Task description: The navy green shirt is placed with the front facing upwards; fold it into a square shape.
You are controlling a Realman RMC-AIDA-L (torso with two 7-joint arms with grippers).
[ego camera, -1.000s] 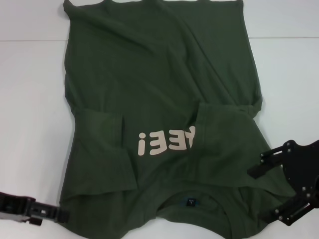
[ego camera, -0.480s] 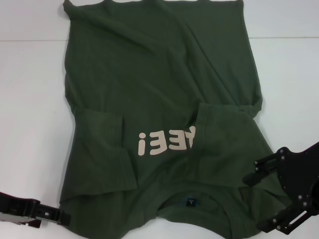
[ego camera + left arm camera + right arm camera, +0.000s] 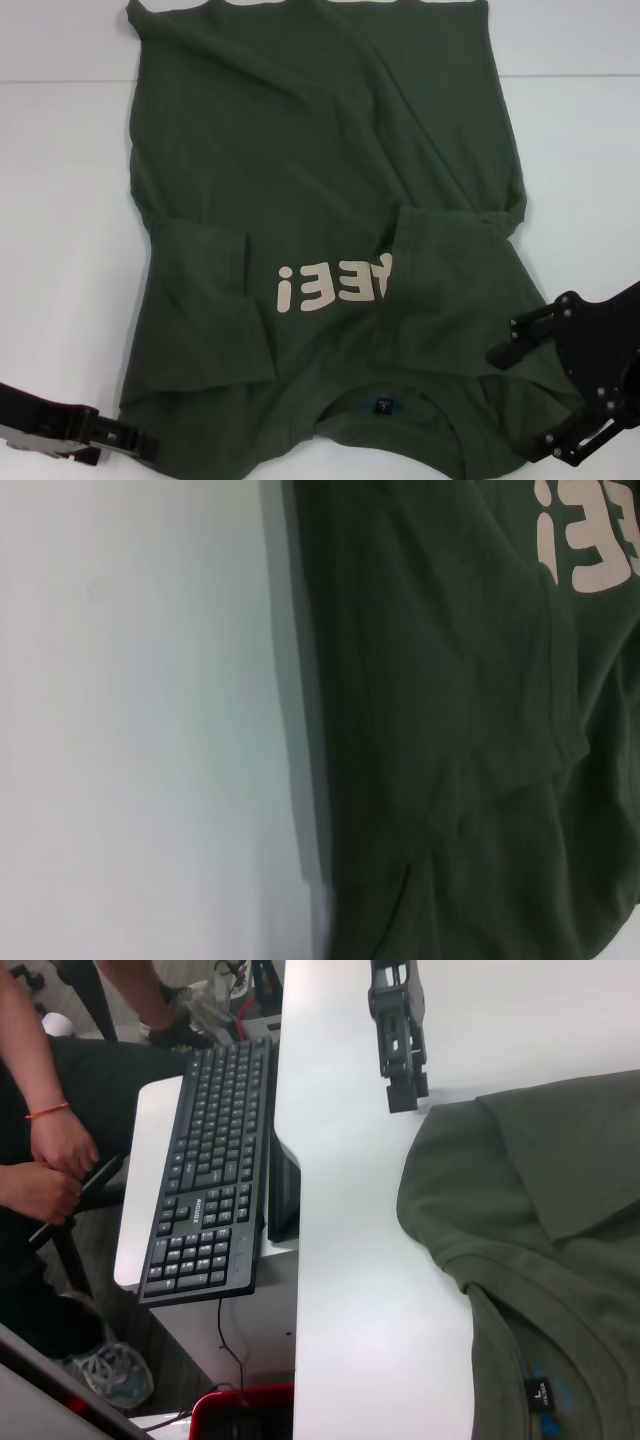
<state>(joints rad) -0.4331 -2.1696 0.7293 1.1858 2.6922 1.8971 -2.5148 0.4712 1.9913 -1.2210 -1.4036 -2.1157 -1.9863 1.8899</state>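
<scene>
Left gripper [image 3: 135, 441] nearer shirt [image 3: 320, 180] (jaws unclear)

The dark olive-green cotton shirt [image 3: 320, 200] reaches the head view's top and bottom edges, but hem and collar front are in view. A folded-in sleeve covers the start of its beige block lettering [image 3: 335, 283]. The small dark neck label [image 3: 541, 1396] carries print that looks like an "L", too small to be sure.

1. Shirts: 1 navy green shirt [image 3: 320, 230], on 1 white counter [image 3: 60, 200].
2. Grippers: 2, left gripper [image 3: 125, 440] & right gripper [image 3: 530, 400].
3. Keyboards: 1 black keyboard [image 3: 210, 1170].
4. People: 2 people, 1 seated.
</scene>
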